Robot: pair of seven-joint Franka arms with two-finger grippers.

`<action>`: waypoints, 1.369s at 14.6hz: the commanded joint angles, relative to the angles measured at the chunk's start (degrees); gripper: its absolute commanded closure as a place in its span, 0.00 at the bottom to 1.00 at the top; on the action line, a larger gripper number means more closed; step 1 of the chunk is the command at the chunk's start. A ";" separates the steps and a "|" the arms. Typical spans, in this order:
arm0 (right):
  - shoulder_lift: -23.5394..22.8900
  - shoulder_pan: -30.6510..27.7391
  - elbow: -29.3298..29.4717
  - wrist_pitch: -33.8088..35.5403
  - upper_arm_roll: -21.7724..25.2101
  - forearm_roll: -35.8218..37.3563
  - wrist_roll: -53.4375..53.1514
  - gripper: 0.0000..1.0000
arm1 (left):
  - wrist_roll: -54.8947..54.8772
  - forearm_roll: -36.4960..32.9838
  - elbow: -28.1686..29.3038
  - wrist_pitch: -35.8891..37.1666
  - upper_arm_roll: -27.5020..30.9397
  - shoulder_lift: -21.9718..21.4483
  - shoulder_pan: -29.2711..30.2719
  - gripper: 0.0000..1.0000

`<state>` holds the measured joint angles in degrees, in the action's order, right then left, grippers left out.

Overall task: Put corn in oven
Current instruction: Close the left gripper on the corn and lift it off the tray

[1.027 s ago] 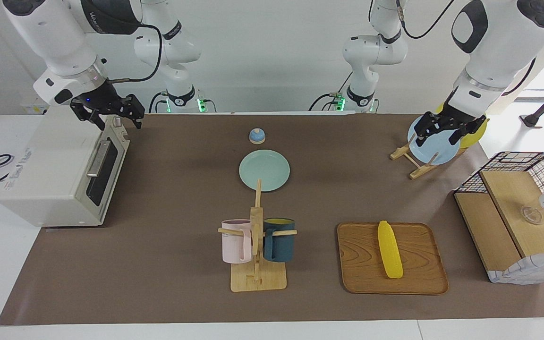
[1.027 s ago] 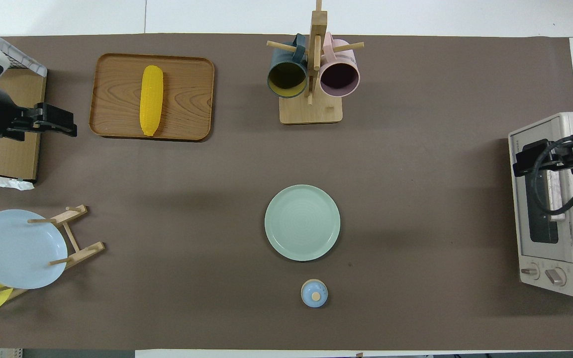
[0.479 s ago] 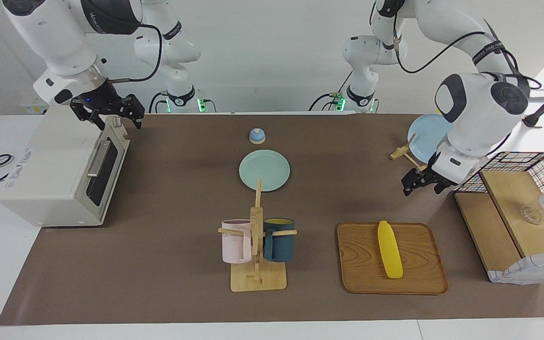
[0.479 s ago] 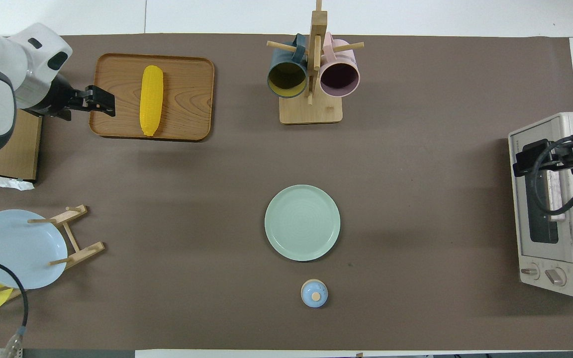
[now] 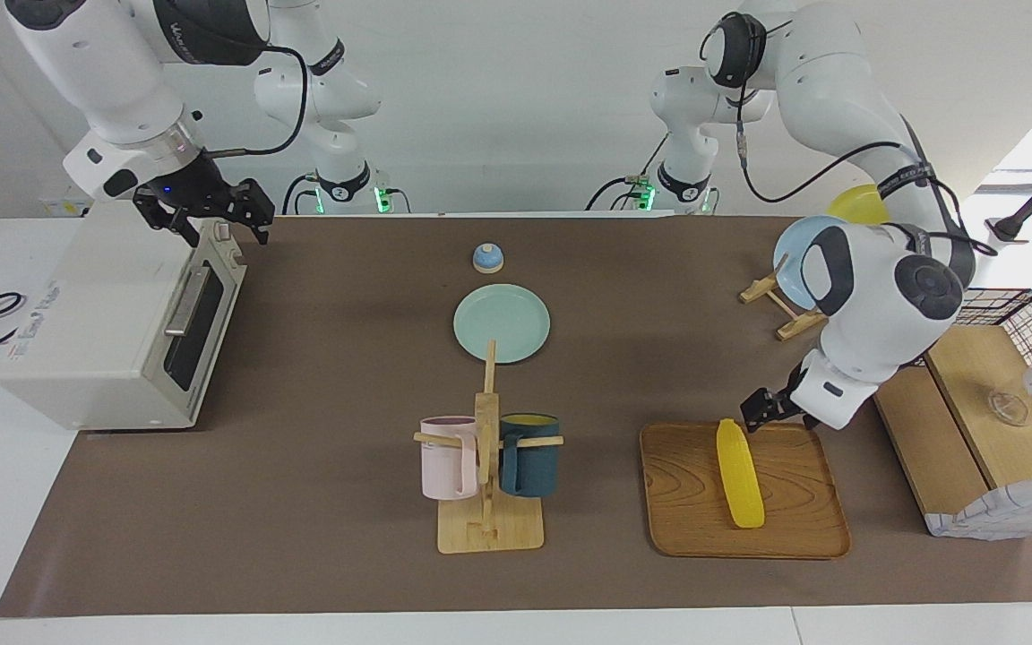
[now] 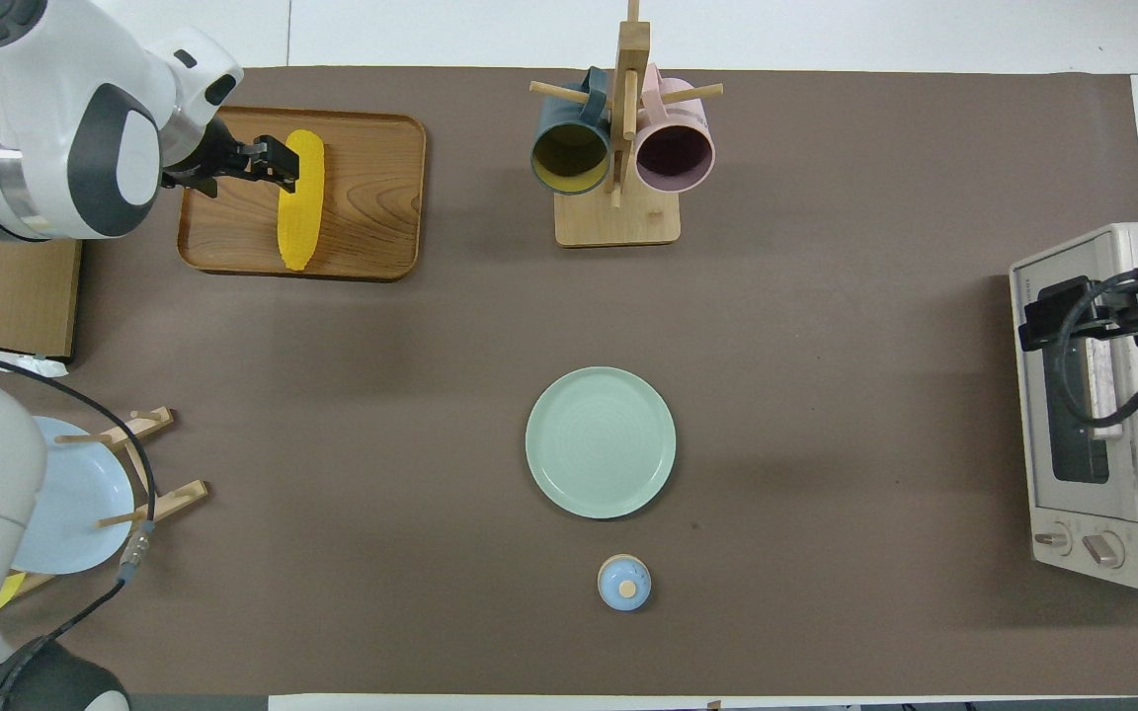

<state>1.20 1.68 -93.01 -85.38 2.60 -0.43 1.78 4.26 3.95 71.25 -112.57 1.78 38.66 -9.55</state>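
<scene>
Left hand above corn, not touching

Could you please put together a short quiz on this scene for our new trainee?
1. True or false: the corn lies on the wooden tray.
2. Which claw is by the corn? A) left claw B) right claw
3. Fill in: the oven door is ____.

Key
1. True; the corn lies flat on the tray, not yet lifted.
2. A; the left claw is by the corn, open, and holds nothing. The right claw hangs open over the oven's top edge.
3. Shut; the door with its bar handle is closed, so it must be opened before the corn goes in.
</scene>
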 commanded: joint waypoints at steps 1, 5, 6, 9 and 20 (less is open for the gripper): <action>1.00 0.07 -0.94 0.48 0.04 -0.62 -0.02 0.00 | -0.30 0.80 -2.79 -2.64 0.68 3.17 -0.29 0.00; 1.00 0.17 -0.77 0.04 0.12 -0.53 0.07 0.00 | -0.65 0.88 1.08 -6.95 0.59 2.74 -0.82 0.00; 0.91 0.17 -0.59 0.12 0.12 -0.45 0.07 0.00 | -0.74 0.88 2.22 -8.26 0.50 2.65 -0.82 0.00; 0.65 0.08 -0.42 -0.05 0.12 -0.01 -0.02 0.00 | -1.09 0.79 2.58 -10.20 0.50 3.52 -0.82 0.00; 0.65 0.08 -0.42 -0.05 0.12 0.17 -0.20 0.00 | -1.01 3.77 1.97 -11.27 -0.11 5.19 -0.99 0.81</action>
<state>1.22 1.87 -93.00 -85.38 2.60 -0.43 1.78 4.13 5.74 73.17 -122.84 1.21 43.64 -10.27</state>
